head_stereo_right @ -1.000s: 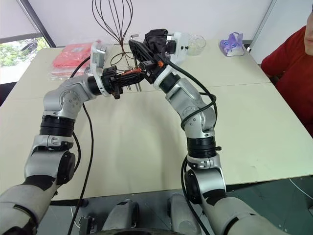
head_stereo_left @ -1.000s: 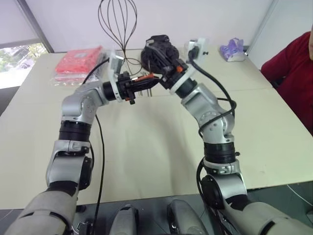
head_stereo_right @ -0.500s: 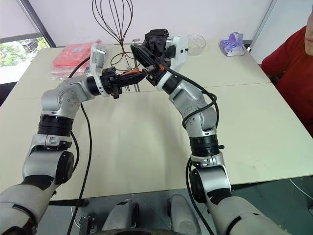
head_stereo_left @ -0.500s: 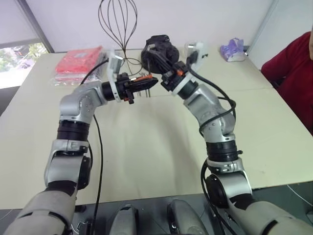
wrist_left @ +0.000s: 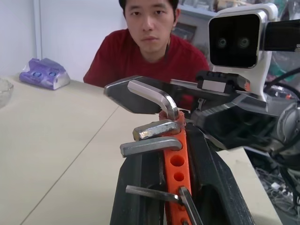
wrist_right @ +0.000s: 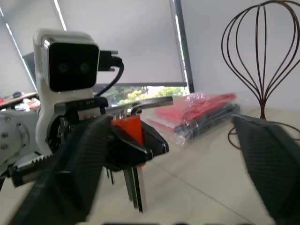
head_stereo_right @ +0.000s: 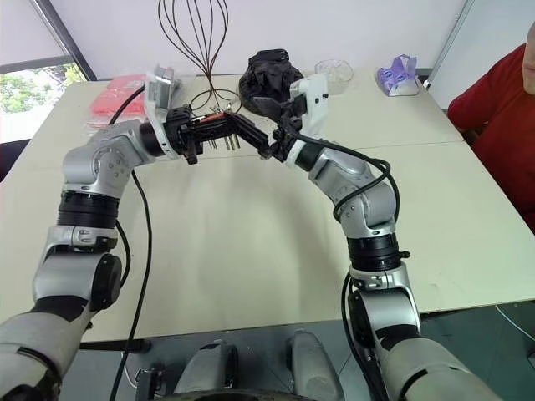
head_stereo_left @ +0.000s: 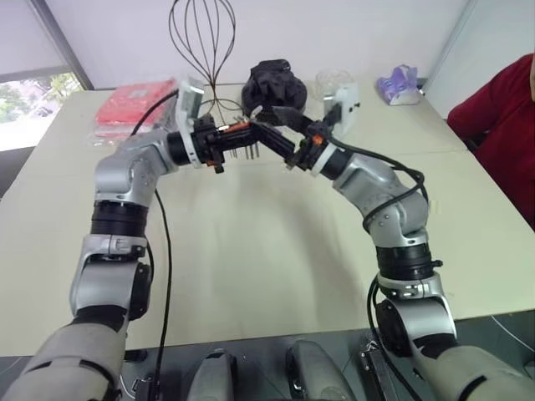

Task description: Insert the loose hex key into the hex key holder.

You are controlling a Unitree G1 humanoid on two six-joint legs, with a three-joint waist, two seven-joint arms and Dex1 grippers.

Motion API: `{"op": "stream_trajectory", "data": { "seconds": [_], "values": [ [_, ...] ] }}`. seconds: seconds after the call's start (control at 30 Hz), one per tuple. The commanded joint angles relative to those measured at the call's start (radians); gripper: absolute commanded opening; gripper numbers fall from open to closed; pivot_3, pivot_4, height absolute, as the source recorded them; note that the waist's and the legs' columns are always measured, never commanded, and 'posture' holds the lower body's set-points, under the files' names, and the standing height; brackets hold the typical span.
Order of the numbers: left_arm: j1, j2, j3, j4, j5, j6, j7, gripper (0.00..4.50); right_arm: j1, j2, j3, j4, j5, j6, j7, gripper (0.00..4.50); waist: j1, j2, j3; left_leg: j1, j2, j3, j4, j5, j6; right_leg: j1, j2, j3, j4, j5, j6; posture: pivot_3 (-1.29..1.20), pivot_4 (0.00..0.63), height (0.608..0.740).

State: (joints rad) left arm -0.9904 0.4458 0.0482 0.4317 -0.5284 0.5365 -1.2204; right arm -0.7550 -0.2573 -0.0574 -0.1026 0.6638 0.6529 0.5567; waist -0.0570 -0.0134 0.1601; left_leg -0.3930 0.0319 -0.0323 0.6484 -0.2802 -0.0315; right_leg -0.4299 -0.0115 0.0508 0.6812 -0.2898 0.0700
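Black wire whisk point(head_stereo_left: 201, 38) beyond claws.

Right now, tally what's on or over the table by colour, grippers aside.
Red/orange: 2, hex key holder, red packaged bundle
Black: 2, wire stand, black bundle
Purple: 1, purple packet
Clear: 1, glass bowl
Total: 6

right tool point(head_stereo_right: 257, 127) | opened, moved down a little | at hex key holder point(head_stereo_right: 214, 119)
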Motion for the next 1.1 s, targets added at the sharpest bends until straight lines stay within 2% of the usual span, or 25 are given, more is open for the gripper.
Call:
{"op": "stream_trajectory", "data": {
  "seconds": [0.03, 0.1, 0.17, 0.27, 0.37, 0.43, 0.47, 0.57, 0.67, 0.7, 0.87, 1.0, 1.1],
  "values": [
    [0.037, 0.026, 0.001, -0.042, 0.011, 0.005, 0.005, 0.0, 0.057, -0.104, -0.055, -0.173, 0.127, 0.121, 0.058, 4.25, 0.011, 0.0, 0.0, 0.0, 0.0, 0.0, 0.0, 0.0, 0.0, 0.0, 0.0, 0.0, 0.0, 0.0, 0.0, 0.0, 0.15, 0.74],
    [0.082, 0.022, 0.004, -0.063, 0.005, 0.047, 0.04, 0.0, 0.11, -0.182, -0.038, -0.23, 0.117, 0.145, 0.088, 4.25, 0.014, 0.0, 0.0, 0.0, 0.0, 0.0, 0.0, 0.0, 0.0, 0.0, 0.0, 0.0, -0.001, 0.0, 0.0, 0.0, 0.15, 0.74],
    [0.131, 0.017, 0.008, -0.089, -0.013, 0.11, 0.07, 0.0, 0.139, -0.217, -0.038, -0.256, 0.116, 0.152, 0.089, 4.25, 0.012, -0.001, 0.0, 0.0, 0.0, 0.0, 0.001, 0.0, 0.0, 0.001, 0.0, 0.0, -0.001, 0.0, 0.0, 0.0, 0.15, 0.74],
    [0.199, 0.025, -0.02, -0.104, -0.011, 0.212, 0.088, 0.0, 0.14, -0.208, -0.068, -0.25, 0.135, 0.161, 0.054, 4.25, 0.011, -0.001, 0.0, 0.001, 0.0, 0.0, 0.001, 0.0, 0.0, 0.001, 0.001, 0.001, -0.001, 0.0, 0.0, 0.0, 0.15, 0.74],
    [0.203, 0.021, -0.035, -0.044, 0.014, 0.271, 0.137, 0.0, 0.136, -0.198, -0.063, -0.234, 0.12, 0.147, 0.039, 4.25, 0.014, -0.001, 0.001, 0.001, 0.0, 0.0, 0.001, 0.0, 0.0, 0.001, 0.001, 0.001, -0.001, 0.0, 0.0, 0.0, 0.15, 0.74],
    [0.192, 0.02, -0.057, 0.028, 0.046, 0.321, 0.173, 0.98, 0.138, -0.173, -0.052, -0.219, 0.101, 0.124, 0.025, 4.31, 0.015, -0.001, 0.001, 0.0, 0.0, 0.0, 0.001, 0.0, 0.0, 0.001, 0.001, 0.0, -0.001, 0.0, 0.0, 0.0, 0.15, 0.74],
    [0.186, 0.02, -0.068, 0.057, 0.069, 0.333, 0.197, 1.22, 0.139, -0.163, -0.046, -0.214, 0.092, 0.113, 0.019, 4.31, 0.015, -0.001, 0.001, 0.0, 0.0, 0.0, 0.001, 0.0, 0.0, 0.001, 0.001, 0.0, -0.001, 0.0, 0.0, 0.0, 0.15, 0.74],
    [0.173, 0.031, -0.099, 0.095, 0.118, 0.354, 0.229, 2.83, 0.138, -0.142, -0.038, -0.204, 0.076, 0.092, 0.009, 4.31, 0.014, -0.001, 0.001, 0.0, 0.0, 0.0, 0.001, 0.0, 0.0, 0.001, 0.001, 0.0, -0.001, 0.0, 0.0, 0.0, 0.15, 0.74],
    [0.166, 0.04, -0.115, 0.117, 0.153, 0.365, 0.256, 4.17, 0.137, -0.127, -0.036, -0.197, 0.068, 0.078, 0.001, 4.31, 0.016, -0.001, 0.001, 0.0, 0.0, 0.0, 0.001, 0.0, 0.0, 0.001, 0.001, 0.0, -0.001, 0.0, 0.0, 0.0, 0.15, 0.74],
    [0.166, 0.046, -0.127, 0.125, 0.18, 0.344, 0.278, 4.36, 0.139, -0.125, -0.035, -0.197, 0.065, 0.075, 0.0, 4.31, 0.016, -0.001, 0.001, 0.0, 0.0, 0.0, 0.001, 0.0, 0.0, 0.001, 0.001, 0.0, -0.001, 0.0, 0.0, 0.0, 0.15, 0.74],
    [0.183, 0.138, -0.16, 0.144, 0.355, 0.096, 0.415, 4.36, 0.16, -0.126, -0.04, -0.214, 0.062, 0.08, -0.008, 4.31, 0.009, -0.001, 0.0, 0.002, 0.0, 0.0, 0.0, 0.0, 0.0, 0.001, 0.001, 0.001, 0.0, 0.0, 0.0, 0.0, 0.15, 0.74],
    [0.209, 0.188, -0.101, 0.064, 0.354, 0.002, 0.445, 4.36, 0.18, -0.128, -0.052, -0.224, 0.071, 0.088, -0.022, 4.31, 0.01, -0.001, 0.001, 0.003, 0.001, 0.0, -0.001, 0.0, 0.0, 0.0, 0.001, 0.002, 0.0, 0.0, 0.0, 0.0, 0.15, 0.74],
    [0.248, 0.199, -0.051, -0.028, 0.332, -0.006, 0.463, 4.36, 0.195, -0.122, -0.053, -0.225, 0.073, 0.087, -0.033, 4.31, 0.019, -0.001, 0.001, 0.0, 0.001, 0.0, 0.0, 0.0, 0.0, 0.0, -0.001, 0.001, 0.0, 0.0, 0.0, 0.0, 0.15, 0.74]
  ]
}}
